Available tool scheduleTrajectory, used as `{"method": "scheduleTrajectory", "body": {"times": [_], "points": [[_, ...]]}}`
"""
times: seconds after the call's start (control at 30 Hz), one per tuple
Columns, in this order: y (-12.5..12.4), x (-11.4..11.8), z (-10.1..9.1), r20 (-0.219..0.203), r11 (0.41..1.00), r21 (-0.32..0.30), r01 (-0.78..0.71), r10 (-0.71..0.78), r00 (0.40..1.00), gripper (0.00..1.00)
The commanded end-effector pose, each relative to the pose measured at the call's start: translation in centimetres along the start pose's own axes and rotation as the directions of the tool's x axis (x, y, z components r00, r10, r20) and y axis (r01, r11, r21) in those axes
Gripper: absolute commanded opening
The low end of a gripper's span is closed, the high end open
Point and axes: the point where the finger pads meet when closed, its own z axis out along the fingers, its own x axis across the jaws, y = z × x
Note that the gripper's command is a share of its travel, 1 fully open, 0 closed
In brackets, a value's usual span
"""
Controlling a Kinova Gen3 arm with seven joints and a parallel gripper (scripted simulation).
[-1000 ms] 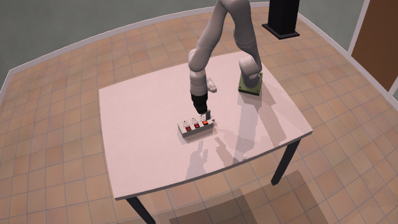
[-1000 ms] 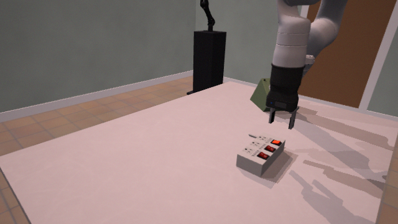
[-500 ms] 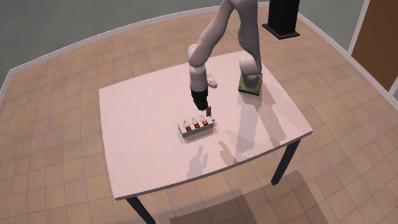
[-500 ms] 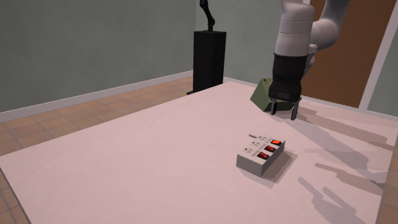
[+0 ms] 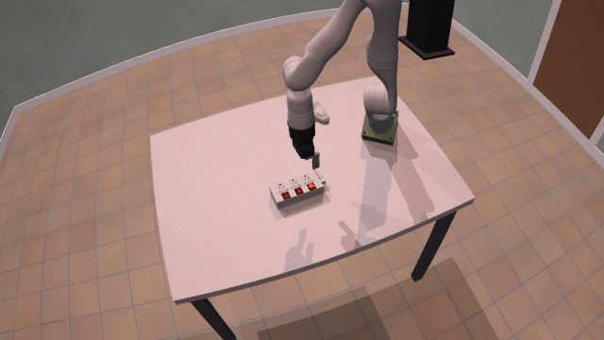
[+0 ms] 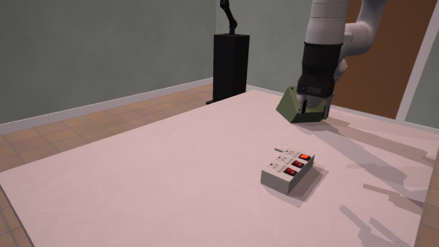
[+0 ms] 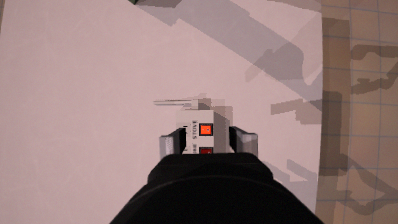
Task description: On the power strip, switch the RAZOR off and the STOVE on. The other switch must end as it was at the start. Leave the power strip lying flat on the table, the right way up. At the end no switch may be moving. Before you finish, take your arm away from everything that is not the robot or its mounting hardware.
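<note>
One pale pink bench (image 5: 212, 236) (image 6: 137, 171) (image 7: 75, 75) is filling much of the frame from above, and a light gray seven-joint arm (image 5: 299, 109) (image 6: 327, 24) is reaching down over it from the upper part. A black pedestal (image 5: 429, 28) (image 6: 230, 65) is standing on the floor, at the upper right from above and upper center in the exterior view. A green mounting block (image 5: 373, 137) (image 6: 286, 106) is supporting the arm near the bench's upper right in the top view. The black end effector (image 5: 311, 161) (image 6: 314, 114) (image 7: 207, 136) is hanging above the bench with its fingers spread wide, holding nothing. The white power strip (image 5: 299, 196) (image 6: 276, 183) (image 7: 200, 116) is lying flat, face up, at the center from above and lower right in the exterior view. Its STOVE rocker switch (image 5: 311, 186) (image 6: 304, 156) (image 7: 205, 129) is glowing orange. The middle rocker switch (image 5: 298, 191) (image 6: 298, 164) (image 7: 205, 150) and the far-end rocker switch (image 5: 286, 195) (image 6: 290, 171) are showing dark red; their labels are too small to read.
</note>
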Motion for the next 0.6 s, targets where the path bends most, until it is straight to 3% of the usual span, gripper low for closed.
{"method": "scheduleTrajectory", "body": {"times": [0.0,0.57], "points": [[0.38,-0.45,-1.2,0.005,1.0,-0.018,-0.019,0.019,1.0,1.0],[0.28,-0.44,-1.86,0.004,1.0,-0.016,-0.019,0.019,1.0,1.0]]}}
